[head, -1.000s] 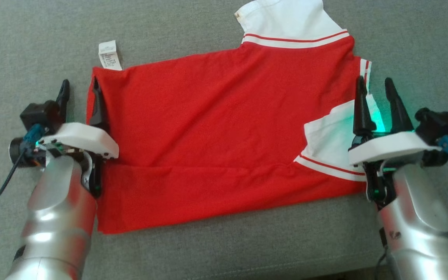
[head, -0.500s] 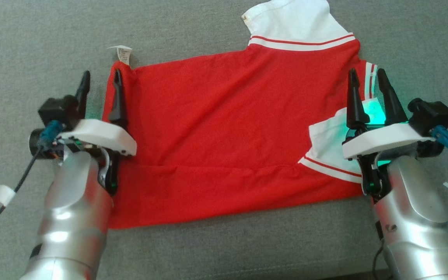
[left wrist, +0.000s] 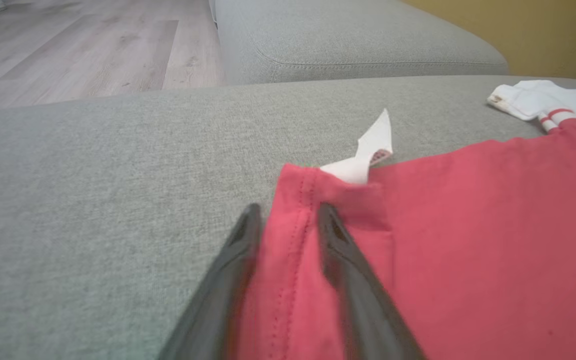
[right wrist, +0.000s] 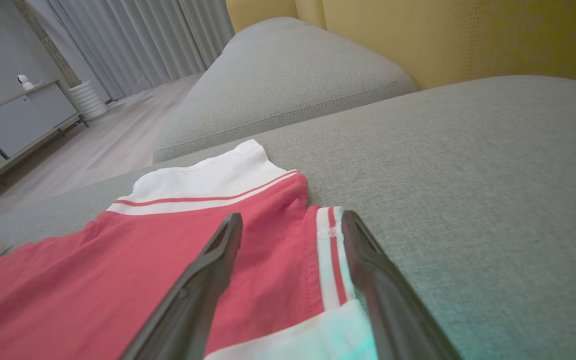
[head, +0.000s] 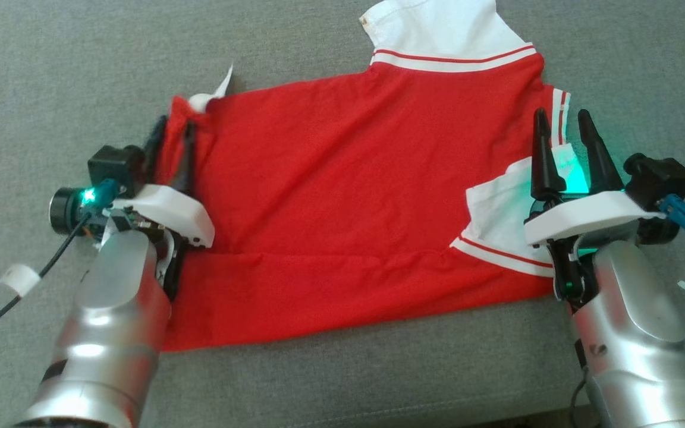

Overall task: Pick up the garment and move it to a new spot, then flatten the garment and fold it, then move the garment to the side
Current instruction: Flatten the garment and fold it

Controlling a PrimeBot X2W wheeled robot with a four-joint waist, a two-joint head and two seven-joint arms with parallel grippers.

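Sofa cushion (head: 342, 380) carries the red-and-white garment (head: 348, 178), spread mostly flat with one long fold along its near edge, a robot arm at each end.

Trouble looks likeliest at the left end. The hem there is bunched, and lifting on so thin a bite could let the cloth slip or drag the shirt askew, more so if the right side rises late. Both pale forearms reach up from the near edge, wrists low over the fabric. The left gripper (head: 174, 128) has its fingers set close on either side of the rumpled hem, cloth between them, though whether it truly pinches cannot be told. The right gripper (head: 561, 119) is released, jaws apart astride the striped sleeve edge. A white care label (head: 220, 83) sticks up beside the left fingertips.
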